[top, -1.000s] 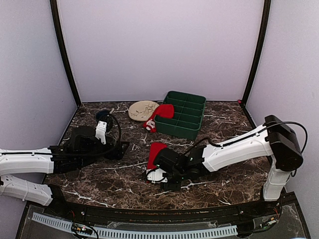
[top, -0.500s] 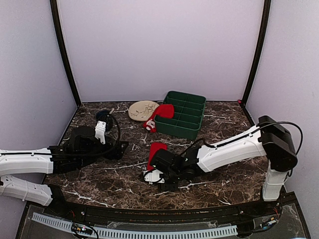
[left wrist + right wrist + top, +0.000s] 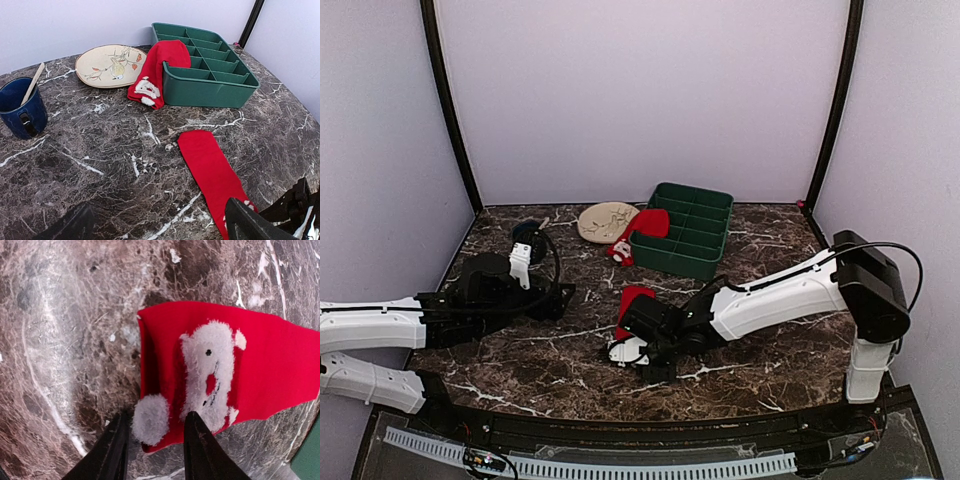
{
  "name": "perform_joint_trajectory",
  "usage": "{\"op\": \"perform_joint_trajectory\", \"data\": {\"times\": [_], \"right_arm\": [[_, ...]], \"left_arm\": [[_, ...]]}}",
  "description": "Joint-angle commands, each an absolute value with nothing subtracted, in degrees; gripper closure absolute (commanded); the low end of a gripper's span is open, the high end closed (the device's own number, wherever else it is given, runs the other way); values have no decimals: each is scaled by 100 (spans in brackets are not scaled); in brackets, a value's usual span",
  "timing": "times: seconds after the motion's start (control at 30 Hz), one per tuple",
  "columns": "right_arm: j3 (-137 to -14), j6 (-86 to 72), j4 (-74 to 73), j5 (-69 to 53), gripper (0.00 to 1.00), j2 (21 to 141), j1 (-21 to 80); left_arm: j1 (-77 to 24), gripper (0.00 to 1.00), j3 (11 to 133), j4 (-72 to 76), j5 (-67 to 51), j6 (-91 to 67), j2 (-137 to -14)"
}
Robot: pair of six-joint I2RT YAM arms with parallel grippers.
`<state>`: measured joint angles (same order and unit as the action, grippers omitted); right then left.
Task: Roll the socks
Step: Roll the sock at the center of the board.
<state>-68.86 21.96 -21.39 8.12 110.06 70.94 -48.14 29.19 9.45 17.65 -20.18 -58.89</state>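
Note:
One red sock (image 3: 633,301) lies flat on the marble, its white Santa-face end (image 3: 210,365) towards the near edge. My right gripper (image 3: 152,440) is low over that end, open, with its jaws narrowed either side of the white pom-pom (image 3: 150,419) at the sock's corner. The other sock (image 3: 161,64) is draped over the green tray's left wall, its patterned end (image 3: 619,252) on the table. My left gripper (image 3: 563,297) stays wide open and empty to the left of the flat sock (image 3: 210,165).
A green compartment tray (image 3: 682,263) stands at the back centre. A cream plate (image 3: 605,220) lies left of it. A blue mug (image 3: 20,107) with a wooden spoon sits at the back left. Purple walls enclose the table.
My right gripper has slid a little left onto the sock's white end and its jaws have narrowed. The left arm has not moved.

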Motion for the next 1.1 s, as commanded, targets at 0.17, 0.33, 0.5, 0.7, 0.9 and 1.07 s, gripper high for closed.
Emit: {"op": "perform_joint_trajectory", "data": {"times": [0.17,0.33,0.5,0.7,0.9,1.07], "right_arm": [[-6983,1978,-2497,357,71,11219,6825],[-7147,1906,-2654,62,82,11438,6719],[-7192,1810,-2748,-177,90,11442,6628],[-7185,1579,-2777,-700,96,11339,6441],[-7409,1377,-3028,-1546,97,11396,6162],[-7916,1338,-3539,-2285,98,11654,5898]], "left_arm": [[-4734,7,2906,834,1802,-2035,-5847],[-4721,7,2927,824,1802,-2025,-5871],[-4711,7,2931,787,1809,-2013,-5895],[-4702,7,2909,709,1795,-2064,-5877],[-4702,7,2825,607,1370,-1961,-5825],[-4711,7,2839,369,720,-1918,-5750]]}}
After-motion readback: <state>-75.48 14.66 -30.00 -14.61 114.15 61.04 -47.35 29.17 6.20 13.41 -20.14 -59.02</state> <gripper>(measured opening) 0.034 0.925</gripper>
